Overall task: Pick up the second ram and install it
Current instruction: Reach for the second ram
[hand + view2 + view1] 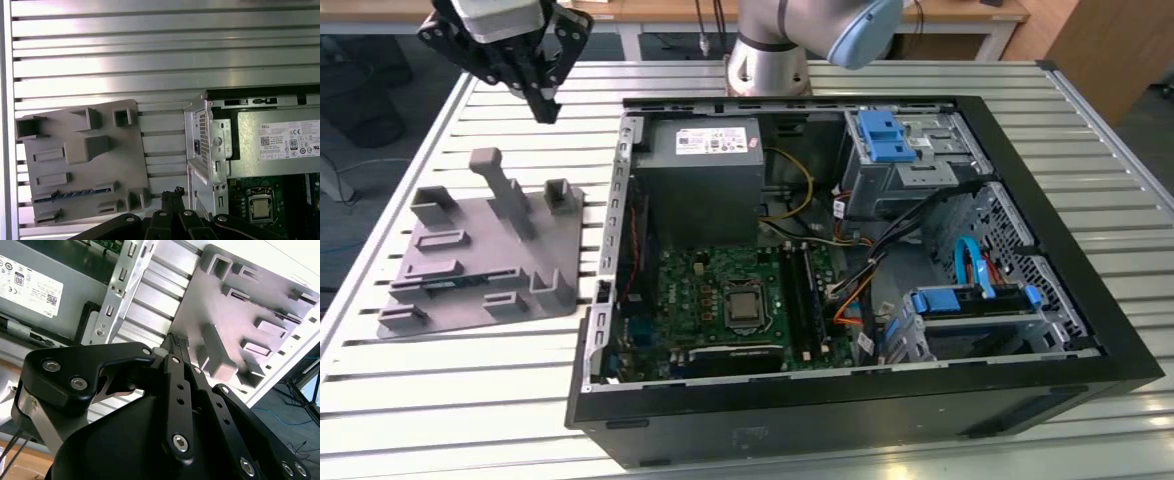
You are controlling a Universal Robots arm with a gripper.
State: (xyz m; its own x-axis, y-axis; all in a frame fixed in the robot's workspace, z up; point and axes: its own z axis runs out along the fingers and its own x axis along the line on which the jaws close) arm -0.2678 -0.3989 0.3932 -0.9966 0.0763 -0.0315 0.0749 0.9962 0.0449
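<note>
The gripper [547, 108] has its 2 black fingers drawn together to a point, tips meeting with nothing between them. In the exterior view it hangs at 12 o'clock from the grey fixture plate [487, 250] and at 10 o'clock from the open computer case [1067, 300].

The second ram [454, 285] stands on its long edge in a slot of the fixture plate, in the part toward 7 o'clock of the plate's middle in the exterior view, and well apart from the gripper. In the first wrist view it shows as a thin blue-green strip [75, 193] set between the plate's raised grey blocks, with the closed fingertips [172, 194] near the plate's edge, between the plate and the case wall.

The plate rests on the slatted metal table [427, 400], at 9 o'clock from the case and just beside it. Inside the case, the green motherboard [680, 300] carries the processor socket [744, 305], and the long black slots [798, 290] run at 3 o'clock from that socket. The grey power supply [700, 150] sits at 12 o'clock from the motherboard.

In the second wrist view the fingers [175, 347] point down toward the table slats between the fixture plate [210, 300] and the case's metal edge.
</note>
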